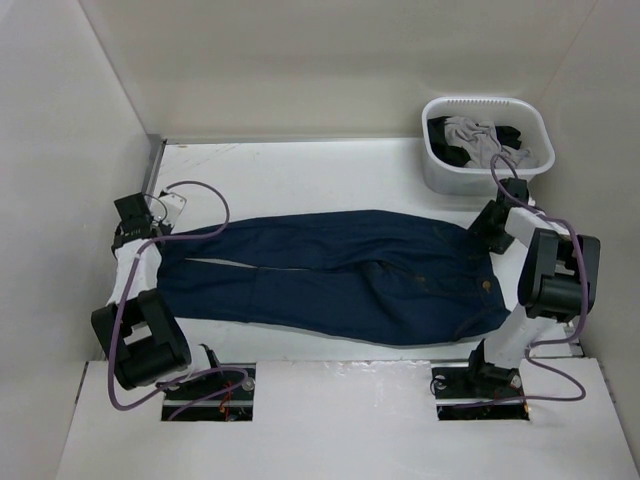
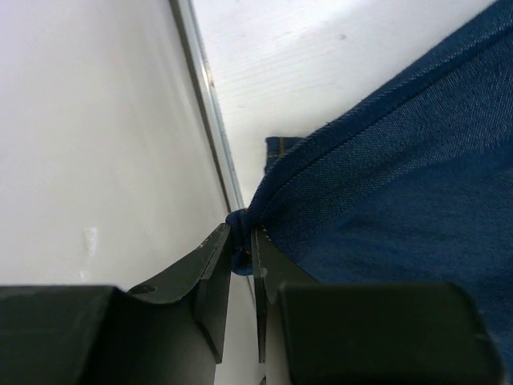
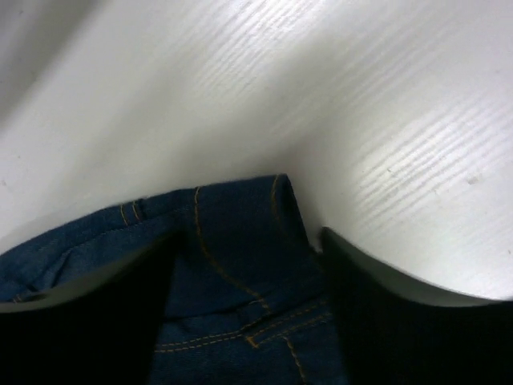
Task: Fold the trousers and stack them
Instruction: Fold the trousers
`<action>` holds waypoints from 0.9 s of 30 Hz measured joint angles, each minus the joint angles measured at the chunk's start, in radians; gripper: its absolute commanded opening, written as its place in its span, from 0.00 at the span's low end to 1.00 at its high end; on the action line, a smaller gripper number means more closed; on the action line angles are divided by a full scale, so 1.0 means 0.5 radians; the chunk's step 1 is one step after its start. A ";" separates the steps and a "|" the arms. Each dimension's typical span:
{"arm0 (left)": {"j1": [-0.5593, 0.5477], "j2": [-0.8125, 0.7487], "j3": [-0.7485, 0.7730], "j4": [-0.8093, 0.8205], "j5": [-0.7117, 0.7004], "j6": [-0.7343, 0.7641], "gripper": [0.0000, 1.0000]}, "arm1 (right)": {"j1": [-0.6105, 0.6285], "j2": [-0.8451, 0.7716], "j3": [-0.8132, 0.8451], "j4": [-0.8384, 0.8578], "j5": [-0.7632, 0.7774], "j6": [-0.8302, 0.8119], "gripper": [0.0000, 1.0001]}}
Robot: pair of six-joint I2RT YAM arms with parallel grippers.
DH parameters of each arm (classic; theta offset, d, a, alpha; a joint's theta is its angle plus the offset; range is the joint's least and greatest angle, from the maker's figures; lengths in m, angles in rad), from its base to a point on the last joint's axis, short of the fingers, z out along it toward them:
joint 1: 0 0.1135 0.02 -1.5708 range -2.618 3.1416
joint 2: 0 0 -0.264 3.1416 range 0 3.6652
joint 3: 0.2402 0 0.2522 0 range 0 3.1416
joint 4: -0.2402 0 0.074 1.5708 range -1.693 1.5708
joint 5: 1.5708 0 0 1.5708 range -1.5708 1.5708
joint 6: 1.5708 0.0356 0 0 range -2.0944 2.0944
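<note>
Though left claw (image 2: 242,245) tight on trousers (image 1: 340,275) hem, right claw (image 3: 244,241) agape over waistband; basket (image 1: 440,176) of crumpled clothes (image 1: 472,136).

Right fingers (image 3: 409,321) dark and blurred, trousers (image 3: 240,265) cut off at lower edge.

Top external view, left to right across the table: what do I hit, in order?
left gripper, pinching the leg end → trousers, laid out flat → right gripper, at the waistband end
</note>
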 measured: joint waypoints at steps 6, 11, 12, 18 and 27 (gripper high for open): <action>0.034 0.020 0.060 0.028 0.003 -0.024 0.02 | 0.053 0.043 0.058 -0.005 0.008 0.000 0.00; 0.040 0.099 0.210 0.113 0.019 -0.044 0.02 | 0.043 -0.275 -0.007 0.047 -0.002 -0.059 0.00; 0.040 0.131 0.271 0.142 0.025 -0.052 0.02 | 0.036 -0.400 -0.028 0.079 -0.009 -0.067 0.00; 0.039 0.288 0.741 0.279 0.095 -0.106 0.03 | -0.139 -1.048 -0.059 0.443 -0.220 -0.060 0.00; 0.032 0.037 0.477 0.382 0.160 -0.077 0.03 | -0.235 -1.201 -0.574 0.768 -0.387 0.069 0.07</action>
